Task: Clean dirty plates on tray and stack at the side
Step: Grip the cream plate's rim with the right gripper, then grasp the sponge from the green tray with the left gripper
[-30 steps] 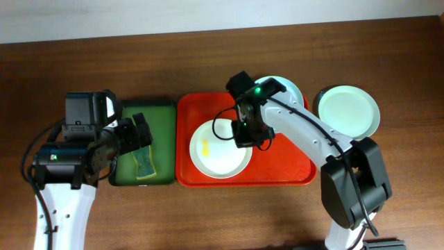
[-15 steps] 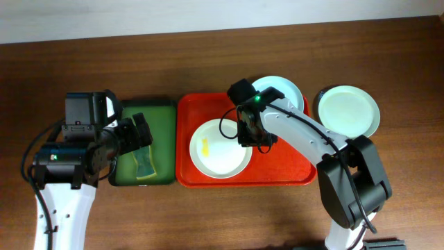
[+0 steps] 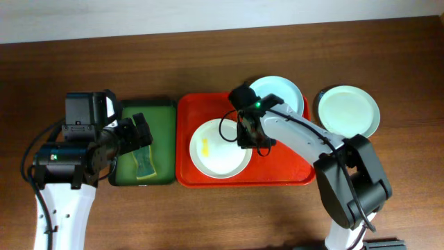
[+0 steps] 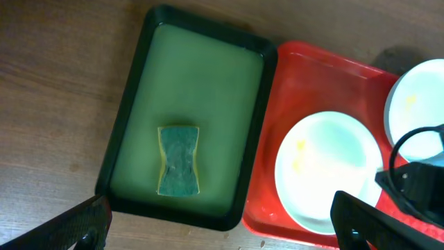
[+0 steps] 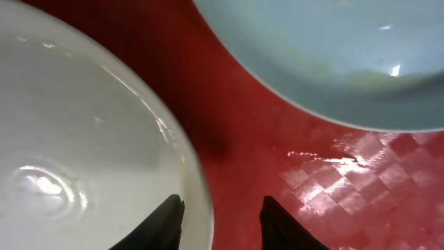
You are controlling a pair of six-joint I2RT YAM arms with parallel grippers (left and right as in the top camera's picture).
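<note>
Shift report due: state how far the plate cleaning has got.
Done: one plate sits beside the red tray, no smear visible. In hand: right tool straddles the smeared plate's rim, jaws open. Remaining: that plate and the rear plate; sponge unused in the green tray.

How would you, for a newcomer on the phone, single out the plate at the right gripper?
Find the big red tray. The plate lies in its left half, its rim between the right gripper's jaws. Unlike the second plate overhanging the tray's far right corner and the third plate on the table, it sits wholly inside.
</note>
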